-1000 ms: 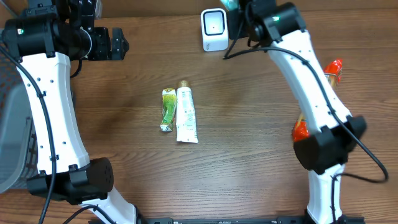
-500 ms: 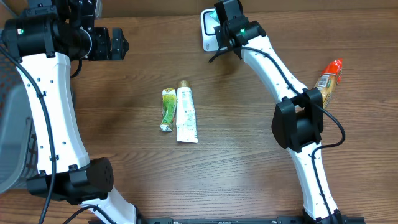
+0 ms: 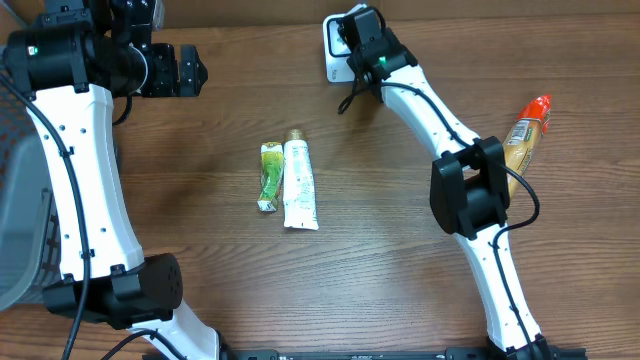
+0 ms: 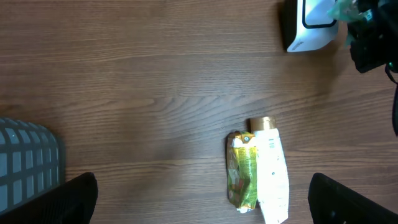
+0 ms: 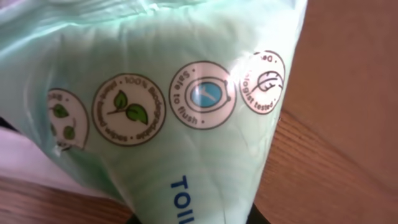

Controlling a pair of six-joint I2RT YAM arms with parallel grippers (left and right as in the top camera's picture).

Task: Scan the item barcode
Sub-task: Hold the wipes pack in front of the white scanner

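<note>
The right gripper [image 3: 352, 30] is closed on a pale green packet [image 5: 186, 124], which fills the right wrist view. The packet's printed side faces that camera, showing round leaf emblems, a "Safe to flush" badge and blue lettering that starts "TOI" (the rest runs off the frame). The gripper's own fingers are hardly visible behind the packet. From overhead, gripper and packet sit at the far edge of the wooden table [image 3: 400, 260], right against the white barcode scanner [image 3: 335, 62] and partly covering it.

In the middle of the table a green tube [image 3: 270, 176] and a white tube [image 3: 300, 183] with a gold cap lie side by side, touching along their length. A red-capped tan pouch [image 3: 527, 130] lies near the right edge.

The left gripper [image 4: 202, 186] hangs over the far left of the table, its jaws spread wide and holding nothing. A grey basket [image 4: 28, 155] stands at the left edge.
</note>
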